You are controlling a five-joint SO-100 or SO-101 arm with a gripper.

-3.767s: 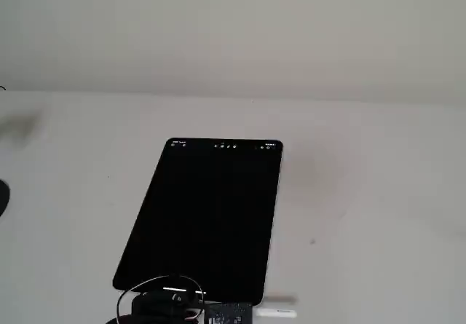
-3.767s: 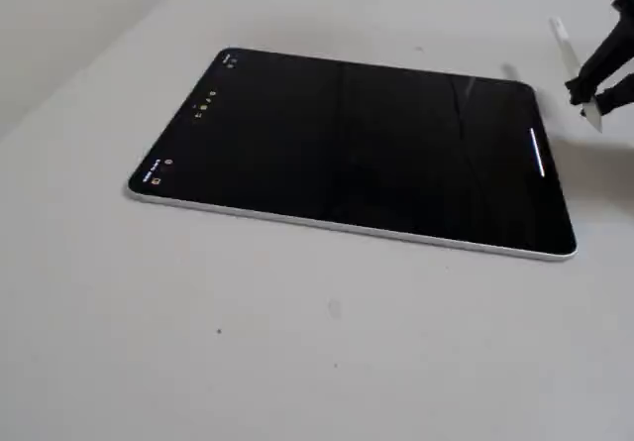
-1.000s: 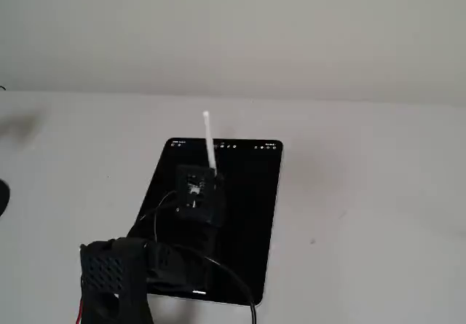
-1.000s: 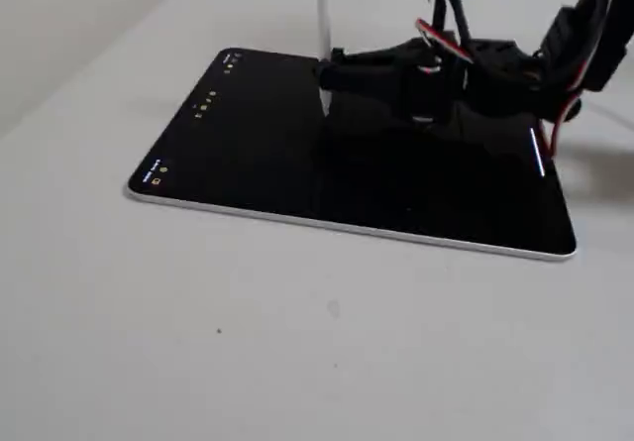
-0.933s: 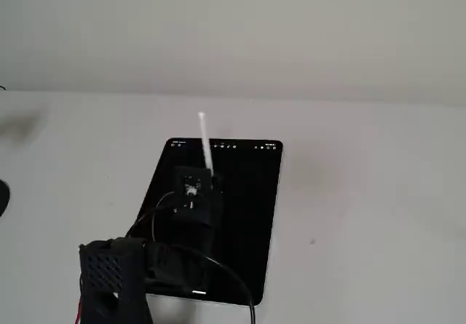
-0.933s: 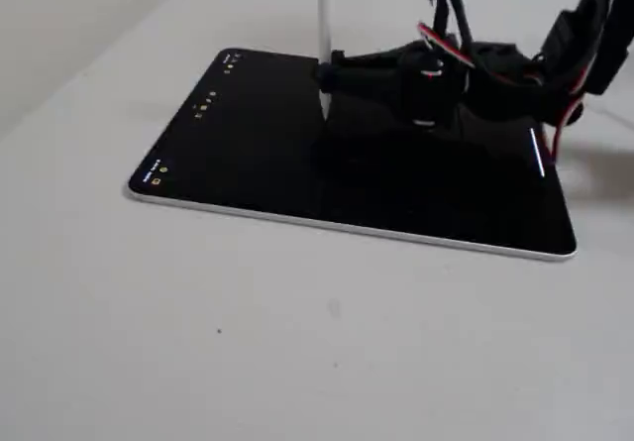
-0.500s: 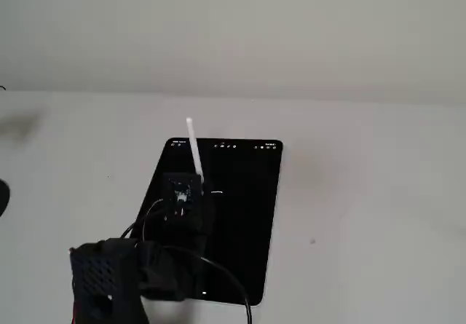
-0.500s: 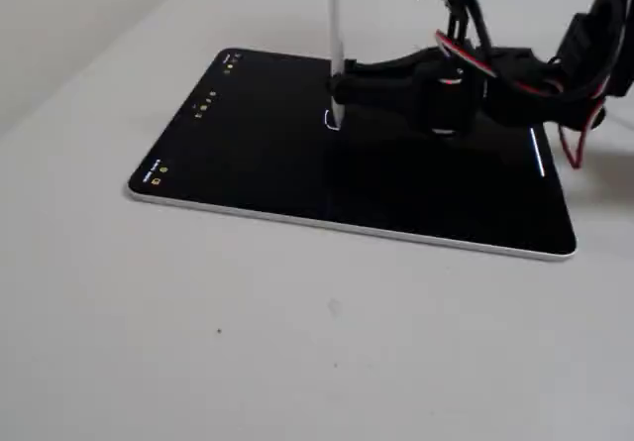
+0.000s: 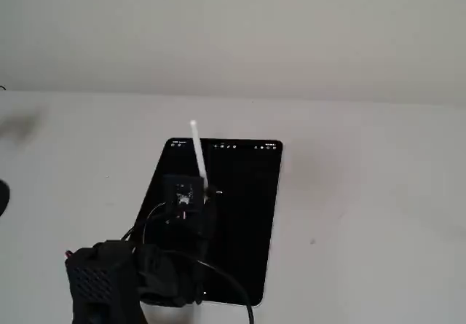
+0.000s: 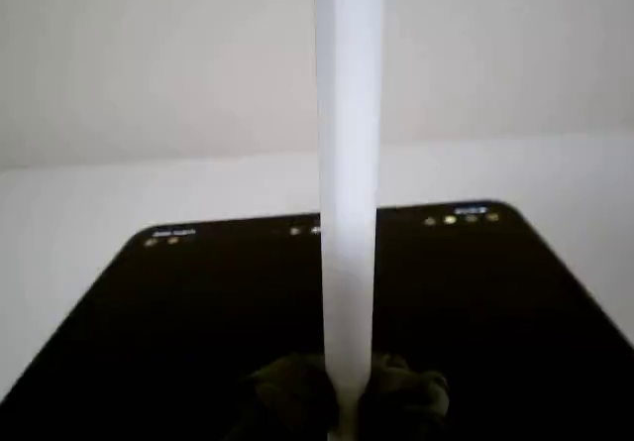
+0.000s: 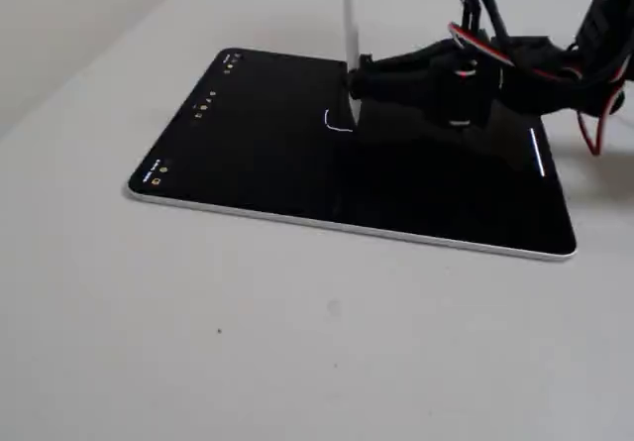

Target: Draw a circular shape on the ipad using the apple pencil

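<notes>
The ipad (image 9: 247, 222) lies flat on the white table, its black screen lit by a row of tiny icons at the far short edge; it also shows in the wrist view (image 10: 178, 312) and in a fixed view (image 11: 258, 154). My gripper (image 9: 204, 196) is shut on the apple pencil (image 9: 198, 153), a white stylus held nearly upright with its tip on the screen. The pencil fills the middle of the wrist view (image 10: 347, 164), and its tip meets the glass in a fixed view (image 11: 352, 84). Only a short curved white stroke (image 11: 335, 124) shows beside the tip, not a closed circular shape.
The arm's black body (image 9: 102, 280) and its cables (image 11: 515, 55) hang over the tablet's near end. A thin bright streak (image 11: 536, 154) lies on the glass near that end. A dark object (image 9: 2, 196) sits at the table's left edge.
</notes>
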